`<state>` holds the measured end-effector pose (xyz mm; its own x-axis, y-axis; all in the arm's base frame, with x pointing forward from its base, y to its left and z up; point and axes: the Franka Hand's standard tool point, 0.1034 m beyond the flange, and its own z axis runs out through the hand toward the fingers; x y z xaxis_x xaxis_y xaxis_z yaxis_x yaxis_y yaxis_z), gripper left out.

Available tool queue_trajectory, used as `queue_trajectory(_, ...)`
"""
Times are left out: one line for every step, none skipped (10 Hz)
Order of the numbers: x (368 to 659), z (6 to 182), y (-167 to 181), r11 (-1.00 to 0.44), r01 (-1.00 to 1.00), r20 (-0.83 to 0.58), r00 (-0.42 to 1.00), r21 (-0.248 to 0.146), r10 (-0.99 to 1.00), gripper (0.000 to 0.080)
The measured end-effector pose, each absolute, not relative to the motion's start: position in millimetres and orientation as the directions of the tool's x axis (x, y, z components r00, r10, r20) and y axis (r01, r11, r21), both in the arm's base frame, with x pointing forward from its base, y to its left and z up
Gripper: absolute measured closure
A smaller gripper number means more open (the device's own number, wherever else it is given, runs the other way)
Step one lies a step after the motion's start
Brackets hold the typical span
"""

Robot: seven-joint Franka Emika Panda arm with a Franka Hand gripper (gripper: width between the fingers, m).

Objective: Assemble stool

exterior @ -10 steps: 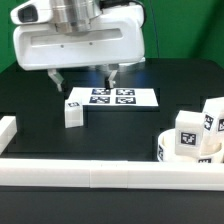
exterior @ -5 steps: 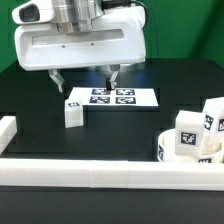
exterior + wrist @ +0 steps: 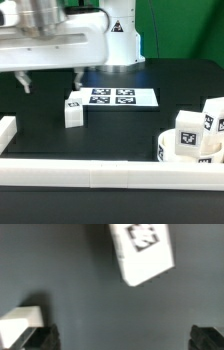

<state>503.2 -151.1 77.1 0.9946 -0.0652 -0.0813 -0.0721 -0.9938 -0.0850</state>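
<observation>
The stool seat (image 3: 168, 150) lies well away from the marker board (image 3: 115, 97), toward the exterior view's right and nearer the camera, hard by the long border rail (image 3: 100, 172). Two leg blocks (image 3: 190, 137) crowd against it. Whether they stand on it or just behind it, I cannot tell. They look parked there so that the dark table (image 3: 120, 135) in front of the marker board is free for the building.

One lone leg block (image 3: 72, 110) stands upright just beside the marker board's near corner, on the exterior view's left. It is set apart from the others, probably so it can be reached from above without the fingers catching a neighbour.

The gripper (image 3: 50, 82) hangs above the table to the exterior view's left of the marker board, with its jaws spread wide and nothing between them. In the wrist view the two fingertips (image 3: 45, 336) frame only bare table. The lone block shows close to one of them and outside the gap, and the marker board's corner lies further off.

Jaws held that wide suit an approach, not a carry — my reading is that the lone block is the target. The arm would have to shift toward the marker board until the block sits between the fingers, and only then come down.
</observation>
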Motion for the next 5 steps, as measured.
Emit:
queue_trajectory(502.3, 76.4, -147.4, -0.993, -0.072, -0.094, 0.994, -0.091, -0.063, 0.0151)
queue_trajectory(502.2, 76.2, -147.1, -0.993, -0.07, -0.095, 0.994, -0.091, -0.061, 0.0151)
queue_trajectory(499.8, 75.7, -145.2, -0.993, -0.071, -0.116, 0.991, -0.098, -0.06, 0.0151)
queue_trajectory(495.5, 75.7, -138.4, -0.989, -0.071, -0.221, 0.974, -0.128, -0.041, 0.0151)
queue_trajectory(498.8, 74.2, -137.9, -0.987, -0.069, -0.272, 0.962, -0.145, -0.027, 0.0151)
